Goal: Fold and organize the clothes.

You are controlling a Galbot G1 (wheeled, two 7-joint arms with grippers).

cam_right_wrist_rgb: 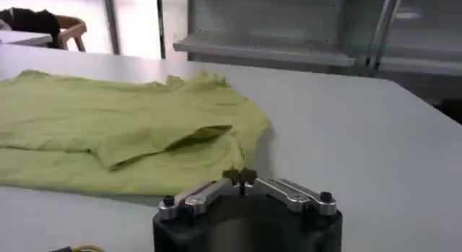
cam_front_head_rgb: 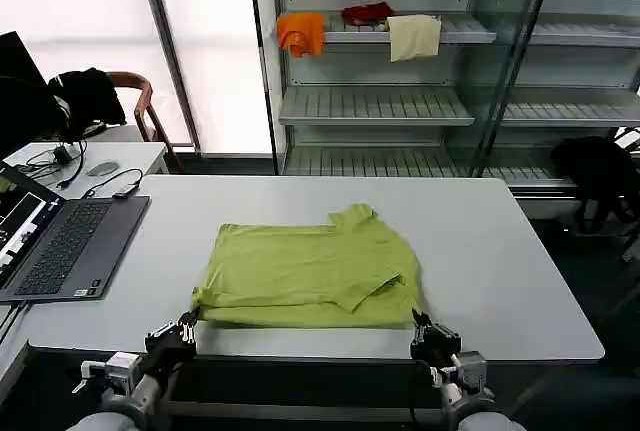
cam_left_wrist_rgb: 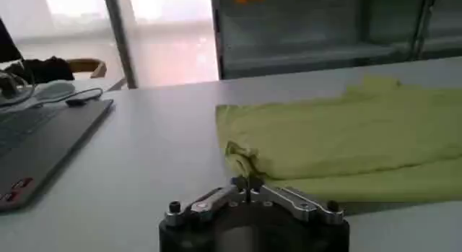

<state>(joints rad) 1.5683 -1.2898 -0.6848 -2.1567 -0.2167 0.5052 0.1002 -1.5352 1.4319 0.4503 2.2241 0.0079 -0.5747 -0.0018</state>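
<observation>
Lime yellow-green short-sleeved cotton T-shirt (cam_front_head_rgb: 310,276) lies folded into a rough rectangle on the white rectangular desk (cam_front_head_rgb: 500,251), near the desk's front edge, centred before the robot. Collar bump at the far edge, right of middle; a sleeve flap folded over on the right half.

Left gripper (cam_front_head_rgb: 186,328) sits at the shirt's near-left corner, low at the desk edge — fingers together, tips meeting on the cloth's folded corner in the left wrist view (cam_left_wrist_rgb: 247,183), the fabric clamped between them.

Right gripper (cam_front_head_rgb: 422,329) sits at the shirt's near-right corner, likewise at the front edge — fingers closed tip to tip (cam_right_wrist_rgb: 240,177), right at the hem, the cloth pinched between them.

Grey open laptop (cam_front_head_rgb: 60,246) on the desk's left end, well apart from the shirt. Behind the desk, metal shelving (cam_front_head_rgb: 375,106) with an orange cloth (cam_front_head_rgb: 301,33), a red cloth (cam_front_head_rgb: 366,13) and a cream cloth (cam_front_head_rgb: 413,37) hanging on the upper shelf.
</observation>
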